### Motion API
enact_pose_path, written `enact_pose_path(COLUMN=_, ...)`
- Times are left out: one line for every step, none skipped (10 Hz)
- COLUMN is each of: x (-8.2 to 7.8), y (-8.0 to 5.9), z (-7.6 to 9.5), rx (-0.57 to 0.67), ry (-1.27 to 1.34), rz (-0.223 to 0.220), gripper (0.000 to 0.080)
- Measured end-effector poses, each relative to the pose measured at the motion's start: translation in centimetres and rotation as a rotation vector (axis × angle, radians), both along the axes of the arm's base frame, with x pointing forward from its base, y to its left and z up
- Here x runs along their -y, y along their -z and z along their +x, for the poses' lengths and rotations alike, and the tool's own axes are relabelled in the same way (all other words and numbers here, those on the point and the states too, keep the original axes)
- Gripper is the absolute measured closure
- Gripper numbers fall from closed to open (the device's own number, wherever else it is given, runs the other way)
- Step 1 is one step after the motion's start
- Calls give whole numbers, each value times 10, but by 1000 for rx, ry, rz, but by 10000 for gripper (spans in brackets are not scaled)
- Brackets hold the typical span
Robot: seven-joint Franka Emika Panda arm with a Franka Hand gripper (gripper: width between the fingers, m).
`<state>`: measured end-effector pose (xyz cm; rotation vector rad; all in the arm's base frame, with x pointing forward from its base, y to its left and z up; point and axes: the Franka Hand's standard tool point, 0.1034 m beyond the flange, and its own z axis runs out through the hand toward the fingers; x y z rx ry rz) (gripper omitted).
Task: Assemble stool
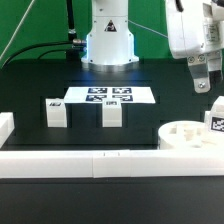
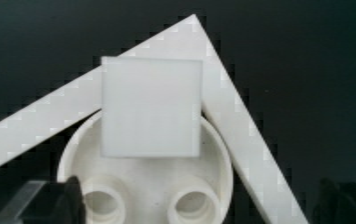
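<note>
Tool hangs released and empty above the far end of the counter at the exterior view's right, jaws spread wide with nothing between them. The round seat lies flat beside the border rail. One upright leg stands at the seat's edge; the wrist view shows this leg covering part of the seat, with two open sockets in plain sight. Whether it is fully home cannot be told. A first loose leg and a second loose leg stand well apart from the seat, just in front of the marker board. Judgement: the step in hand is securing this leg. Recommended: descend squarely over it, set the jaws across its flat faces, grip low, and keep it vertical while turning so the seat does not shift against the rail.
</note>
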<state>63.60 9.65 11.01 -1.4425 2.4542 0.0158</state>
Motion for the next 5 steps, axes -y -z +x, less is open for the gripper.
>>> enact_pose_path(x=1, y=1, z=-1, rx=1, ry=-13, rz=-4, gripper=150)
enact_pose_path(x=16, y=5, z=-7, rx=51, ry=-154, rz=-64, gripper=150)
enact_pose_path(x=30, y=6, z=-14, rx=78, ry=-261, rz=-110, gripper=150)
enact_pose_path(x=41, y=6, z=-17, rx=119, ry=-409, rz=-184, gripper=150)
enact_pose_path(x=42, y=9, z=-20, rx=136, ry=-411, rz=-210, gripper=150)
